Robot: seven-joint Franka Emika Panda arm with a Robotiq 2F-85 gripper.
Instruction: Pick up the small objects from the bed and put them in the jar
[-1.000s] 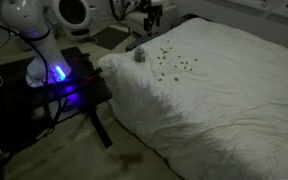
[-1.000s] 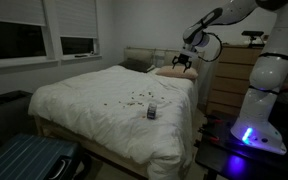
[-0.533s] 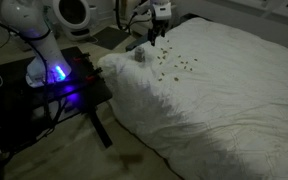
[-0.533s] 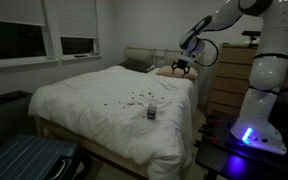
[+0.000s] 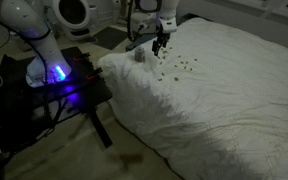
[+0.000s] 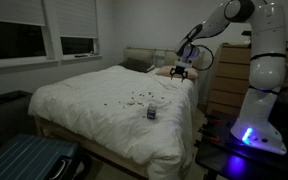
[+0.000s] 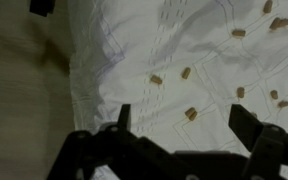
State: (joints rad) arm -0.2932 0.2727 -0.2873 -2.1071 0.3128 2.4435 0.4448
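1. Your gripper (image 7: 184, 125) is open. In the wrist view its two fingers (image 7: 122, 118) stand wide apart and hold nothing.
2. In both exterior views it hangs above the bed (image 5: 234, 95), clear of the white cover. It is over the strip along the side edge that faces the black side table (image 5: 76, 82).
3. The small objects (image 7: 192, 113) lie scattered on the cover below it. In the wrist view one bit sits in the gap between the fingers, slightly nearer the right one. Two more lie just beyond the fingertips, and the rest spread towards the upper right corner of that view.
4. Each bit is a short oblong lying flat. Their long axes do not agree: some are tilted and some run nearly straight up the picture.
5. The bed's side edge runs down the left of the wrist view, with the floor (image 7: 24, 90) beyond it.
6. The jar (image 5: 140, 55) stands on the cover close to that same side edge. In an exterior view it is just beside the gripper, on the edge side, and apart from it. The scatter lies on the gripper's other side, towards the middle of the bed.
7. In an exterior view the jar (image 6: 152, 113) looks upright, but it is too small to tell how its mouth faces.
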